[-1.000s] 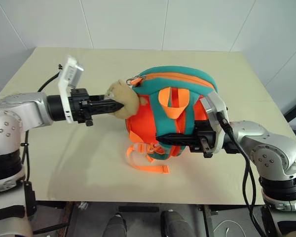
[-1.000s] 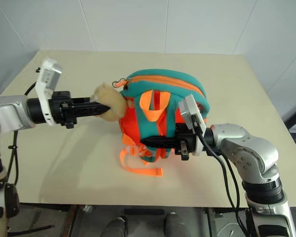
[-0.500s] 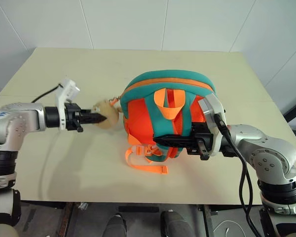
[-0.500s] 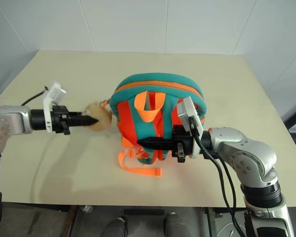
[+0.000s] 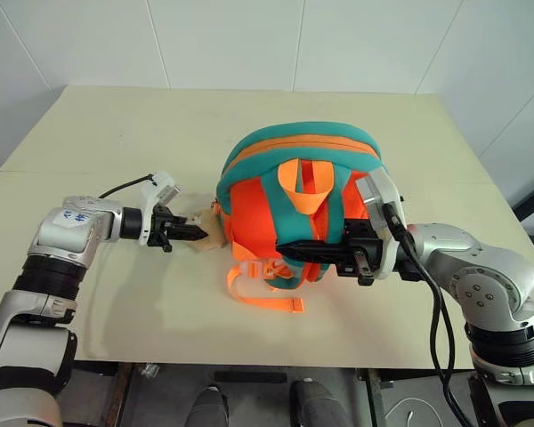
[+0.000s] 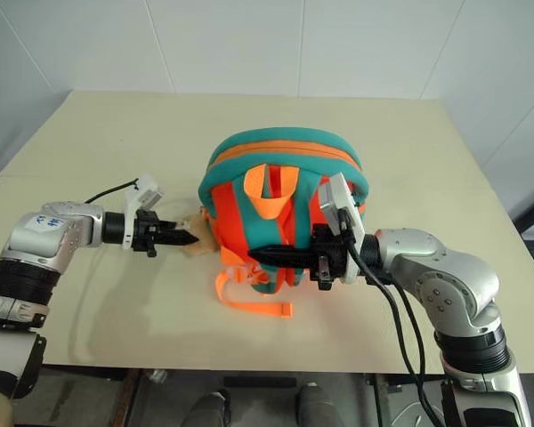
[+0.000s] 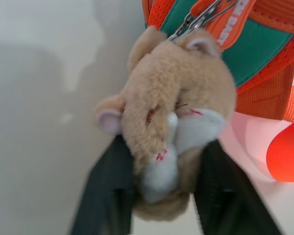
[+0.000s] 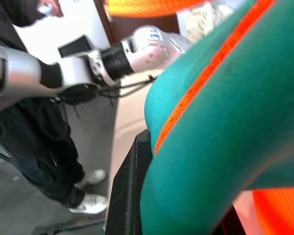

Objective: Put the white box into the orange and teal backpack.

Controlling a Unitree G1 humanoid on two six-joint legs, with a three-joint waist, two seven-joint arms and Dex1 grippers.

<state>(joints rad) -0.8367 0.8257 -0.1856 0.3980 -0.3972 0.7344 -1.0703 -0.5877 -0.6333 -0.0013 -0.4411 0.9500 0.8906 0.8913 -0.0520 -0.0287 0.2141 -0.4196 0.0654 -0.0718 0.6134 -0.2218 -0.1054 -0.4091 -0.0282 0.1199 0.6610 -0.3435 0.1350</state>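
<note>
The orange and teal backpack (image 5: 303,160) stands on the table with its straps facing me. Its beige plush toy (image 7: 176,107) hangs from a clip at the bag's left side and lies on the tabletop. My left gripper (image 5: 198,235) is low over the table, its two fingers on either side of the toy and touching it. My right gripper (image 5: 285,246) reaches level across the bag's front, shut on a teal strap (image 8: 210,122), with one black finger (image 8: 130,196) showing beside it. The white box is out of view.
The beige table (image 5: 116,124) has bare room to the left of the bag, behind it and to its right. Loose orange webbing (image 5: 267,298) trails toward the front edge. A person in dark trousers and white shoes (image 8: 83,200) stands beside the table.
The backpack has come down from a raised tilt and now stands on the table. My left gripper sank and drew left with the toy. The right arm kept still.
</note>
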